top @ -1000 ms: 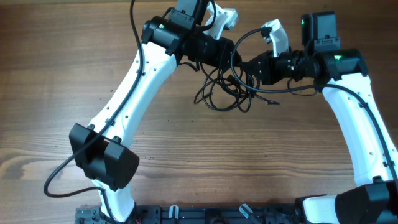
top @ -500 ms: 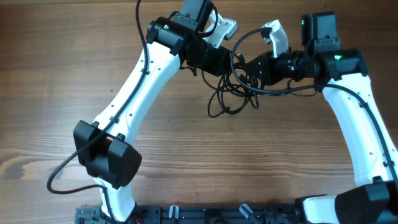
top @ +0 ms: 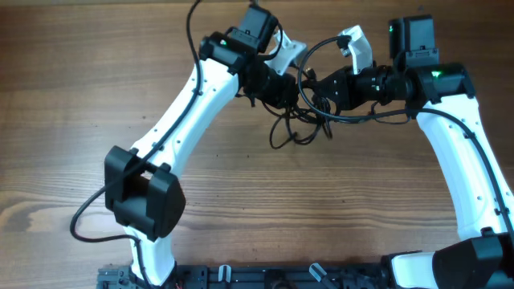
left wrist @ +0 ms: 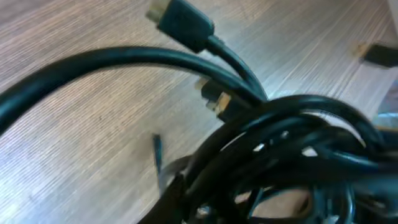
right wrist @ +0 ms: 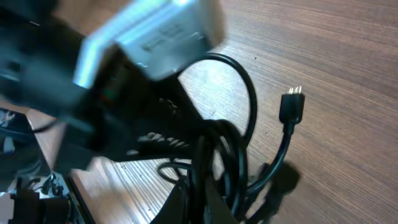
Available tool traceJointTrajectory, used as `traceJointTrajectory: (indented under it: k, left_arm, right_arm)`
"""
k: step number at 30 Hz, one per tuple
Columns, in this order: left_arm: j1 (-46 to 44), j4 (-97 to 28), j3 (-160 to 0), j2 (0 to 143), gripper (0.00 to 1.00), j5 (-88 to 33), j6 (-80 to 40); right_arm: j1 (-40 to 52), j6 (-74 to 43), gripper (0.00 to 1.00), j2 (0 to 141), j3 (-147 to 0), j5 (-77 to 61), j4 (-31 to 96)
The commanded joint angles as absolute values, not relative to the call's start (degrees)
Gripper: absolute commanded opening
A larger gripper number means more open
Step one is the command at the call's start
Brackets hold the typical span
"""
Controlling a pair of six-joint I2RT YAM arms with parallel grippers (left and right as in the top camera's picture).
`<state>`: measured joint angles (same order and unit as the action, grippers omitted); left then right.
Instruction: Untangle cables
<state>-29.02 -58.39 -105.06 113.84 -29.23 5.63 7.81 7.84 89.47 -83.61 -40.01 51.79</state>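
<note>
The cables (top: 299, 127) are a tangle of thin black cords at the middle back of the table, between my two grippers. My left gripper (top: 287, 88) reaches in from the left and is shut on the bundle. In the left wrist view the looped cords (left wrist: 280, 137) fill the space at its jaws, and a flat plug (left wrist: 183, 25) sticks out above. My right gripper (top: 320, 87) comes from the right. It (right wrist: 202, 205) is shut on a strand of the cables (right wrist: 214, 155). A small plug end (right wrist: 292, 106) hangs free to the right.
The wooden table (top: 385, 209) surrounds the tangle. The left arm's wrist housing (right wrist: 168, 28) sits very close above my right gripper. A thick arm cable (top: 84, 229) loops at the front left. A dark rail (top: 241, 277) runs along the front edge.
My left gripper moved down and closed tighter. The tangle was lowered a little. The right arm stayed put.
</note>
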Motion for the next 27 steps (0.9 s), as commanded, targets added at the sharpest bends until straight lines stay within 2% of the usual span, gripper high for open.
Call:
traceJointTrajectory:
  k: [1,3,6,7,10,13,16,19,22,23,26,27]
  left_arm:
    - [-29.34,-53.71,-100.68,115.31,0.04,-28.58,2.09]
    - [-29.23,-51.07,-100.36,115.31,0.04,-27.7,-1.06]
    - [-29.23,-46.87,-100.33,115.42,0.04,-18.7,-13.96]
    - [-29.23,-46.92,-100.33,115.48,0.04,-13.85,-19.0]
    - [-29.23,-47.62,-100.33,115.74,0.04,-7.86,-24.16]
    - [-29.23,-48.47,-100.33,116.33,0.04,-6.68,-24.69]
    - [-28.49,-49.43,-100.33,116.38,0.04,-5.43,-24.71]
    - [-26.98,-50.0,-100.33,116.38,0.04,-5.28,-24.69]
    - [-26.5,-48.8,-100.36,116.22,0.04,-5.96,-20.75]
    - [-26.5,-48.34,-100.4,115.77,0.04,-7.46,-18.96]
    - [-26.46,-46.39,-100.57,111.2,0.04,-16.91,-15.09]
    - [-26.46,-45.74,-100.57,108.97,0.04,-20.99,-13.76]
  right_arm:
    - [8.03,8.88,0.04,89.69,-83.53,-41.85,51.81]
    - [8.03,8.84,0.04,89.69,-83.53,-41.85,51.83]
    - [8.01,4.36,0.04,88.47,-83.68,-44.18,49.93]
    - [7.88,4.21,0.04,86.19,-84.29,-45.58,49.08]
    - [5.89,-2.7,0.04,77.95,-86.26,-44.38,44.97]
    - [-1.06,-11.7,0.04,70.81,-86.26,-42.89,41.82]
    - [-13.28,-22.48,0.04,66.65,-86.24,-36.21,45.08]
    - [-18.74,-22.15,0.04,67.18,-86.11,-34.94,48.71]
    - [-17.28,-13.8,0.05,70.52,-85.71,-41.43,51.62]
    - [-16.27,-11.49,0.1,71.9,-85.71,-43.99,52.16]
    - [-11.75,-10.2,0.41,75.94,-85.71,-46.02,51.86]
    - [-8.84,-10.24,0.46,77.56,-85.71,-45.98,50.78]
